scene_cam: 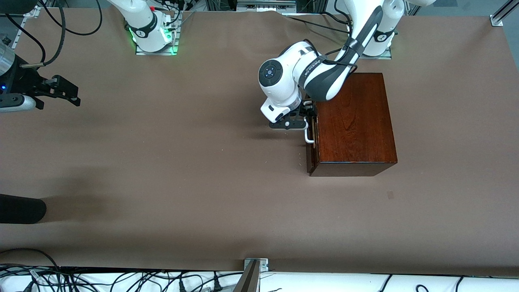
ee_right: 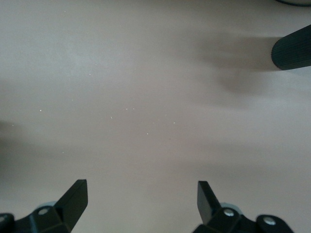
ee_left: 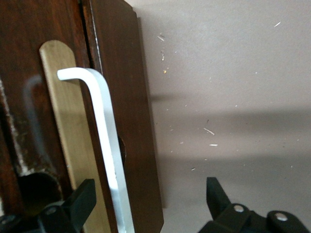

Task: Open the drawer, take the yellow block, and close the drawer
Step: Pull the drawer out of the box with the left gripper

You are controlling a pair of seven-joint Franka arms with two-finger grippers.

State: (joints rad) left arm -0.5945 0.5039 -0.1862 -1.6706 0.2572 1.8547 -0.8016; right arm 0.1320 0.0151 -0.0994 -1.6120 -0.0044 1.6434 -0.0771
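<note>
The glossy reddish-brown wooden box (scene_cam: 357,121) stands toward the left arm's end of the table. Its drawer (scene_cam: 312,158) faces the right arm's end, the dark front (ee_left: 131,97) close against the box. My left gripper (scene_cam: 311,117) is at the white U-shaped handle (scene_cam: 309,137). It is open, and the handle (ee_left: 104,141) runs between its fingers (ee_left: 82,199) without being clamped. The yellow block is hidden. My right gripper (scene_cam: 67,91) waits open over bare table at the right arm's end, with nothing between its fingertips (ee_right: 77,194).
A dark rounded object (scene_cam: 20,209) pokes in over the table edge at the right arm's end, and also shows in the right wrist view (ee_right: 291,53). Cables (scene_cam: 121,280) and a metal bracket (scene_cam: 255,263) line the edge nearest the front camera. Brown tabletop (scene_cam: 182,162) spreads between the arms.
</note>
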